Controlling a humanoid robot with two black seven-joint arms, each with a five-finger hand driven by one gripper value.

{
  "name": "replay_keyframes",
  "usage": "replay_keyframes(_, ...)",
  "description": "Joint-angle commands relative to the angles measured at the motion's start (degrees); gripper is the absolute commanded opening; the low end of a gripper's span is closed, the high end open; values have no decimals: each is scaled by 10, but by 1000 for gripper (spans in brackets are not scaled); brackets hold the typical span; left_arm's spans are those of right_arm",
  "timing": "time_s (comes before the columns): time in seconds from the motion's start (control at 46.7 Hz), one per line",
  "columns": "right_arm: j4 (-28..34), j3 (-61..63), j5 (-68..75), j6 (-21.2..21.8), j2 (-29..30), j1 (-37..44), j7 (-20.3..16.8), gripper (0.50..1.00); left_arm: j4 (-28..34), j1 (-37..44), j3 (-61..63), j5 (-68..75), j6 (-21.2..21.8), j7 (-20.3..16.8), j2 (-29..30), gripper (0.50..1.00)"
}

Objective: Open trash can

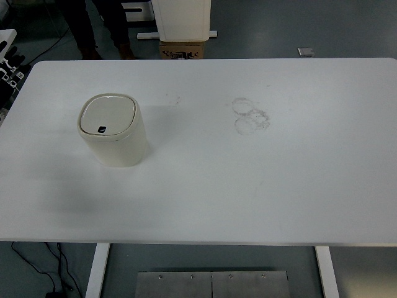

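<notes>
Only the left robot hand is showing in the top view, at the far left edge, so the right hand's fingers cannot be judged. The cream trash can (113, 130) is standing upright on the left part of the white table (248, 186), lid (107, 116) lying flat and shut. Faint ring marks (250, 116) are sitting well right of it, and a person's legs (99, 28) are standing beyond the far edge.

Shows only, at the bottom edge on the robot's own side, a flat grey metal plate (212, 284) split by a centre seam, with four small screws (191, 277) along its top, and, beyond the far edge, a person's legs (79, 22) in dark trousers above brown shoes (93, 54).
</notes>
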Motion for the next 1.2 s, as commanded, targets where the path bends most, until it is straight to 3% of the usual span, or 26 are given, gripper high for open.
replay_keyframes(0.0, 0, 0, 0, 0, 0, 0, 0, 991, 0, -2, 0, 0, 0, 0, 0, 1000)
replay_keyframes(1.177, 0, 0, 0, 0, 0, 1, 0, 991, -11, 5, 7, 2, 0, -1, -9, 1000)
